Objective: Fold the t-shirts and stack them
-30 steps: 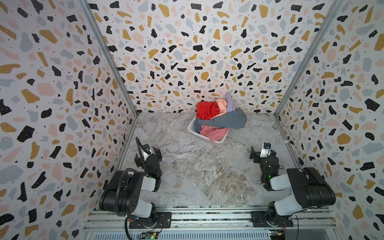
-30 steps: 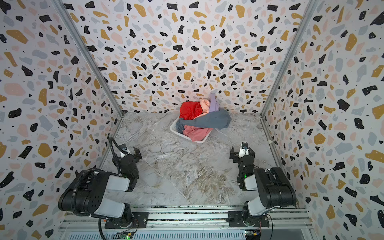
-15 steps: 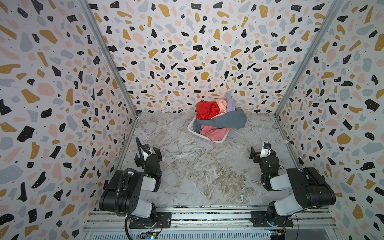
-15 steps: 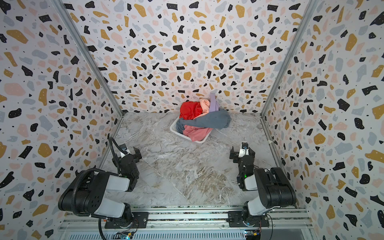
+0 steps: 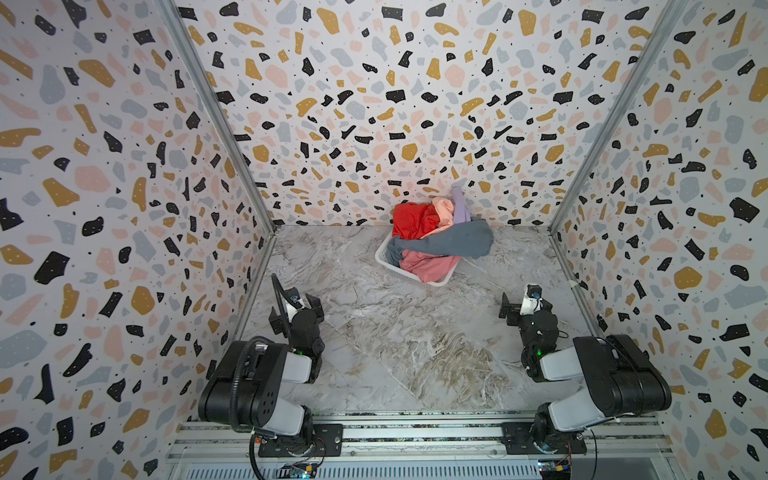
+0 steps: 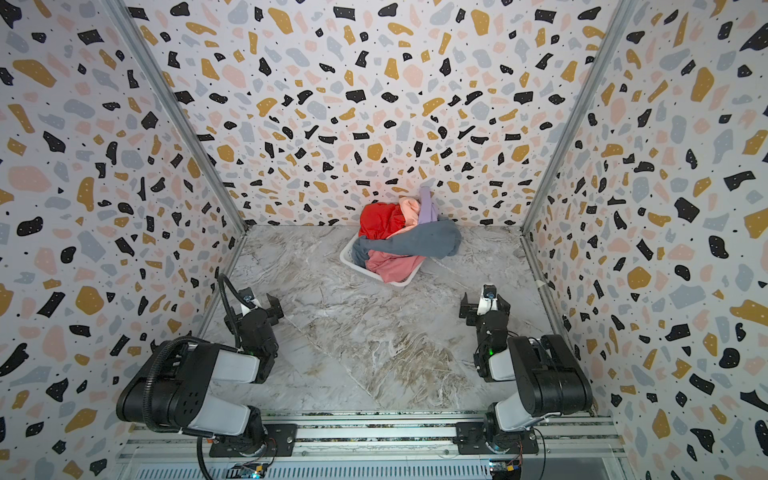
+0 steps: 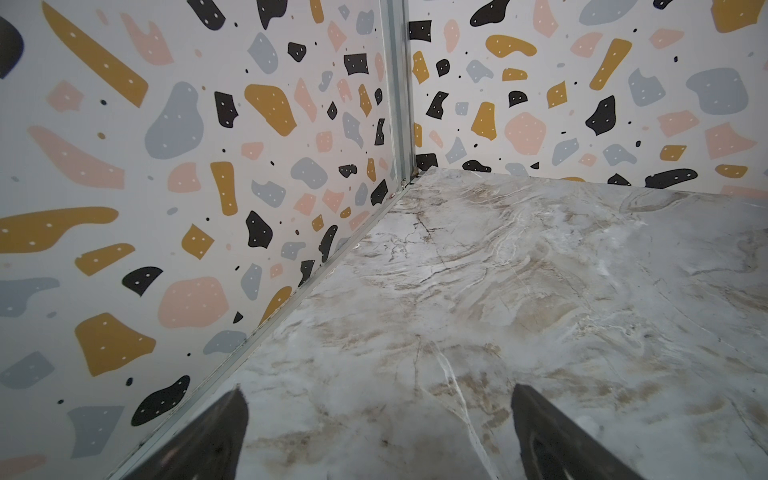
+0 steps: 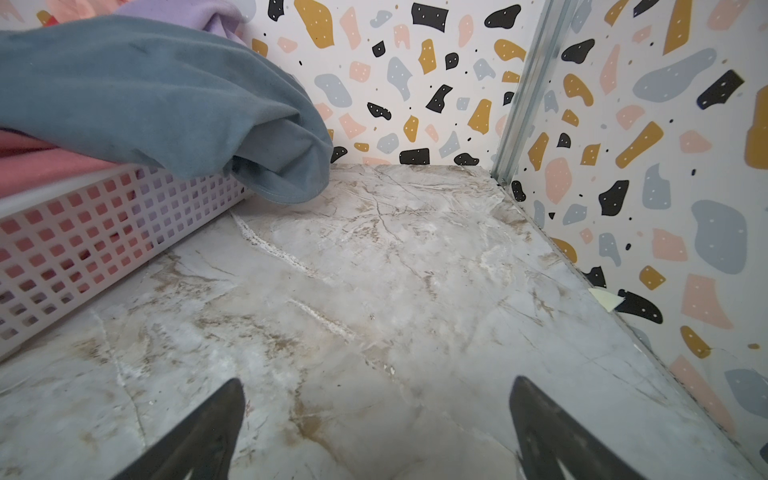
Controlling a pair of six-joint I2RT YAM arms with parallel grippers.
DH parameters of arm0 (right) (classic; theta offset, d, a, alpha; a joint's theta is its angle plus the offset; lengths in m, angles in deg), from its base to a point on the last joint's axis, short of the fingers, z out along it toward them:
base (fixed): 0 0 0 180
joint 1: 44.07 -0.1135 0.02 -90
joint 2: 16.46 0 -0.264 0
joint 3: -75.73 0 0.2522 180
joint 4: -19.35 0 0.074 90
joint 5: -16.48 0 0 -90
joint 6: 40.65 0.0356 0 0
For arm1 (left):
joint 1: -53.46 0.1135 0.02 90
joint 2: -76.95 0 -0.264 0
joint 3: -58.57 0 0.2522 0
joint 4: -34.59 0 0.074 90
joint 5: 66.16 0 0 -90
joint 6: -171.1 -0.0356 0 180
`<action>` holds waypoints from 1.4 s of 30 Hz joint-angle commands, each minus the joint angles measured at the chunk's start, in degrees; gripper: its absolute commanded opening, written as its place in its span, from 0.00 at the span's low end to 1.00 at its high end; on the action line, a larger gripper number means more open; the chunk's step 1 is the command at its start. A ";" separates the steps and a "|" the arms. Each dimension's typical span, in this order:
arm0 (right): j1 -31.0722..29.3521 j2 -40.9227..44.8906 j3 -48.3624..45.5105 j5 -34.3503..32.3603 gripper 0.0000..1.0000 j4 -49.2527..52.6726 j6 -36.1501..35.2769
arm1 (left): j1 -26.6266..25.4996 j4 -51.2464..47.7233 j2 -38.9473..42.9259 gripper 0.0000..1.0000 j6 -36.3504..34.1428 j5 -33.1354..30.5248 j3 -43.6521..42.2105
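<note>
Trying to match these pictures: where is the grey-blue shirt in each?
Top view: grey-blue shirt draped across the filled white basket, centre back.
Top view: grey-blue shirt, same spot.
Left wrist: not in it.
Right wrist: grey-blue shirt droops over the white basket.
Shared landmark: that white basket.

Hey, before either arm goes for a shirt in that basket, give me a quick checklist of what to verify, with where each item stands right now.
1. Left gripper open and empty: ok.
2. Right gripper open and empty: ok.
3. Slate grey-blue t-shirt on top of the pile, hanging over the rim of the white basket: ok.
4. Marble table bare in front of the basket for folding: ok.
5. That top shirt free of the red t-shirt and the others beneath: cannot tell.
</note>
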 commanded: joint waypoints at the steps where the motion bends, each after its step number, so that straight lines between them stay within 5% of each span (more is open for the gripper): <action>1: -0.22 0.85 0.33 -0.12 0.99 -1.39 -0.20 | 0.23 3.49 1.12 0.99 0.62 -0.49 0.14; 4: -0.87 2.38 1.01 -2.02 0.99 0.13 -0.40 | 0.23 2.62 2.59 0.99 0.76 -2.56 1.01; 7: -0.94 8.90 10.93 0.36 0.99 22.69 -0.73 | 0.28 -18.32 10.54 0.99 2.77 -2.50 8.59; 10: -0.83 14.69 21.88 0.49 0.99 44.84 12.15 | 0.23 -38.76 18.48 1.00 11.66 3.43 17.39; 13: -2.14 18.75 30.34 9.47 0.99 59.49 23.41 | -0.43 -57.75 22.60 1.00 21.74 11.14 28.87; 16: -7.36 22.42 35.56 15.99 0.99 65.95 33.18 | -2.16 -69.50 23.36 1.00 32.22 22.37 38.80; 18: -12.11 24.81 36.94 16.79 0.99 66.27 35.80 | -5.97 -74.59 23.36 1.00 35.97 24.21 43.15; 21: -17.65 27.68 38.38 12.34 0.99 66.18 32.48 | -11.92 -74.74 24.16 1.00 40.68 24.48 43.50; 27: -8.76 22.32 33.30 32.35 0.99 55.89 45.01 | -12.69 -54.28 25.59 0.99 42.65 30.64 35.69; 31: -8.61 20.64 31.22 37.92 0.99 47.96 45.90 | -12.69 -55.13 23.40 1.00 37.41 37.04 40.29; 35: -6.91 19.52 34.14 30.87 0.99 53.62 42.96 | -12.69 -60.61 18.34 1.00 36.85 31.84 43.17; 38: -6.87 13.83 41.34 22.32 0.99 63.93 36.17 | -12.58 -67.76 11.25 1.00 28.27 30.48 49.23; 42: -6.53 6.46 45.23 18.39 0.99 64.09 33.91 | -12.48 -77.86 -1.12 1.00 18.88 29.40 58.96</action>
